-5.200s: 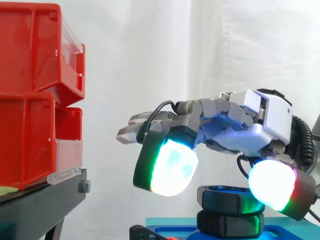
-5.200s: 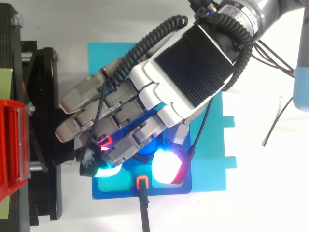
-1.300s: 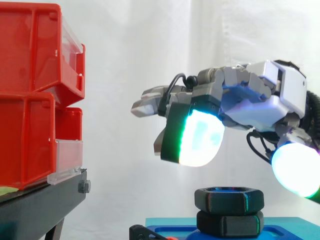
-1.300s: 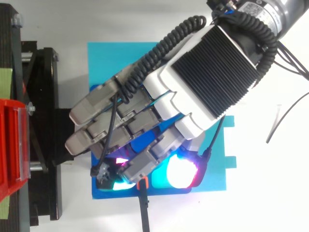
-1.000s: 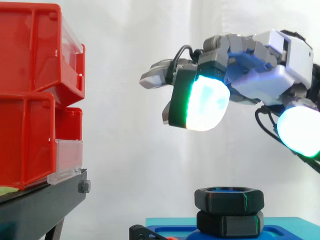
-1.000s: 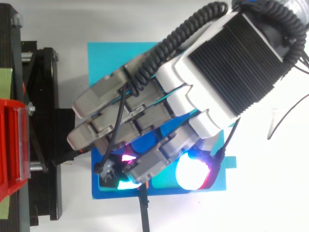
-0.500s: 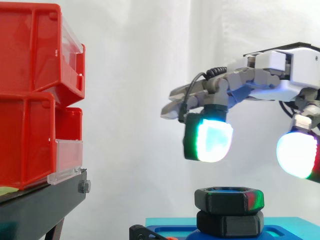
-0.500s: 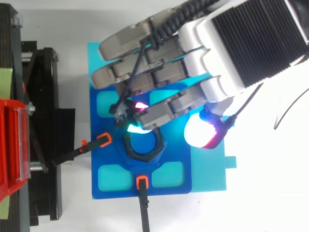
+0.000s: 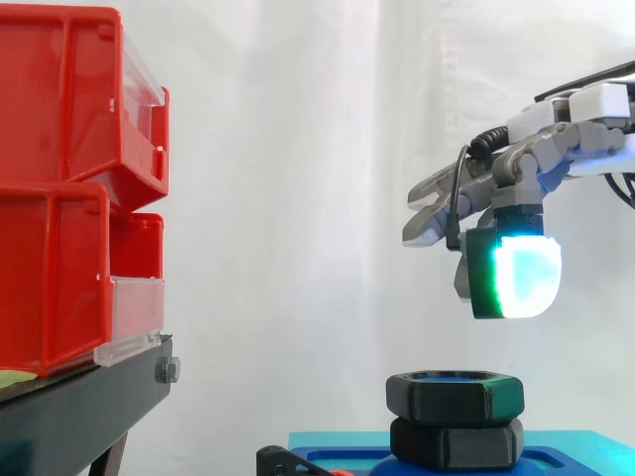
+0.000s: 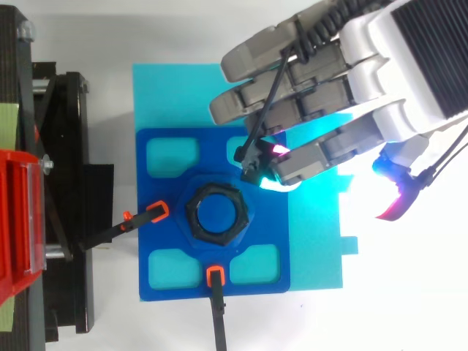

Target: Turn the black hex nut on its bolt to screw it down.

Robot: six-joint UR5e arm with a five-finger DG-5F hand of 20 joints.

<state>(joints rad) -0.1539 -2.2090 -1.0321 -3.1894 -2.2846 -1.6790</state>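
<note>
The black hex nut (image 9: 454, 395) (image 10: 216, 214) sits on its blue bolt, above a second black hex piece (image 9: 456, 443), in the middle of the blue fixture plate (image 10: 168, 183). My hand (image 9: 580, 124) (image 10: 380, 80) hangs in the air above and to the right of the nut, well clear of it. Its fingers (image 10: 285, 73) are stretched out nearly straight, with one glowing cyan-green pad (image 9: 514, 277) pointing down. Nothing is held in it.
Red bins (image 9: 69, 188) stand stacked on a black stand (image 9: 89, 407) at the left. The blue plate lies on a cyan sheet (image 10: 314, 234) on the white table. Two black clamps with orange tips (image 10: 156, 212) (image 10: 214, 276) hold the plate at its left and front.
The hand left the nut, rose, and has drawn back to the right. In the top view the nut is now fully uncovered. The nut itself has not visibly moved.
</note>
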